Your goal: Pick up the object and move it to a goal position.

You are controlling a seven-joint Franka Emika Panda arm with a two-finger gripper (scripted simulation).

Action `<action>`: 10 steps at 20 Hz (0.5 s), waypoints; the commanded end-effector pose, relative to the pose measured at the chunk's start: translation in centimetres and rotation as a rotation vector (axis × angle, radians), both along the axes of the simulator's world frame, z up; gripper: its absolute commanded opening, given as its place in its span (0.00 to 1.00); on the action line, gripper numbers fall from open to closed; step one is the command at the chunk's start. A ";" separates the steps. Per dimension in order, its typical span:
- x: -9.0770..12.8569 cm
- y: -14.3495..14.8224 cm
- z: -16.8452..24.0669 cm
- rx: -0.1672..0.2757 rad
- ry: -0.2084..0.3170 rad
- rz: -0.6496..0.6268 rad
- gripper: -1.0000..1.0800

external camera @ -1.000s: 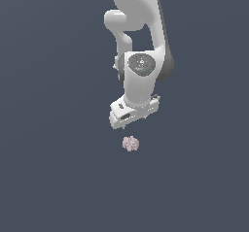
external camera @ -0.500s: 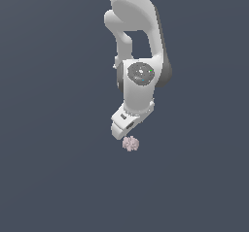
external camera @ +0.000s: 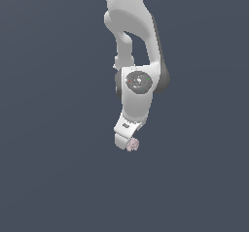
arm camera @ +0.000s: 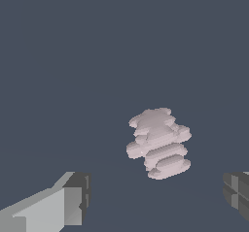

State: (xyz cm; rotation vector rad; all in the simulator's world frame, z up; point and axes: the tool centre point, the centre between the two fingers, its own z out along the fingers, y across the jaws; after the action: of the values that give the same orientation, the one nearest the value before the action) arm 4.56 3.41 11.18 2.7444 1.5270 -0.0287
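gripper (arm camera: 158, 202) spread, nothing pinched | ball (arm camera: 159, 142) beyond its fingertips, on table (external camera: 48, 177), at gripper's 4 o'clock in exterior view | likely light, stiff, bumpy | pinch across middle

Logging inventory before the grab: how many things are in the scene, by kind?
Pale pink-grey lumpy ball: 1
White robot arm with its tool, open: 1
Total: 2

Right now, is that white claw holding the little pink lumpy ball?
No. The pale pink lumpy ball lies beyond the open white gripper's fingertips, untouched.
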 end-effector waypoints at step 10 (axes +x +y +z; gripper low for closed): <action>1.4 -0.4 -1.7 0.009 -0.010 0.263 0.96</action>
State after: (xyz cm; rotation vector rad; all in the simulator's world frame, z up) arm 5.82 3.08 9.65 2.5479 1.8380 -0.0107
